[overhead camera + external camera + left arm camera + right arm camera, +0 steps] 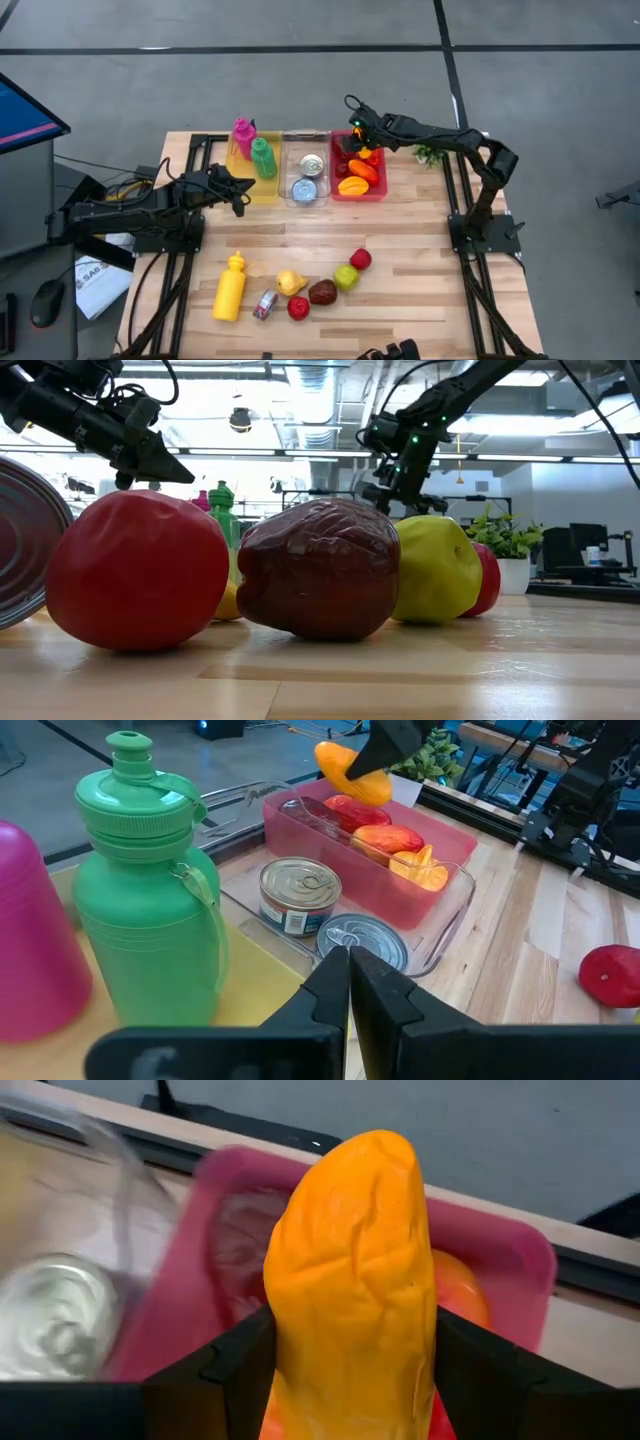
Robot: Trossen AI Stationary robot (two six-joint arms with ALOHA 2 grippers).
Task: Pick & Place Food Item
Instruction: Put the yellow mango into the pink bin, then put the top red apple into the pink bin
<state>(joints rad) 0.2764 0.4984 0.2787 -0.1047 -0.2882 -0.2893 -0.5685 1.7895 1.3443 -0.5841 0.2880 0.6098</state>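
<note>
From my station I saw the left pincer (240,196) closed on nothing, hovering beside the yellow bin (243,172) with the green bottle (263,158) and pink bottle (243,136). Further right, past the clear bin (305,170) of cans, my right pincer (357,135) gripped an orange pepper (352,1280) — held above the red bin (358,170), over the food inside.

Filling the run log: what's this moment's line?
right gripper: holds orange pepper above red bin | left gripper: shut, waiting by bottles
</note>
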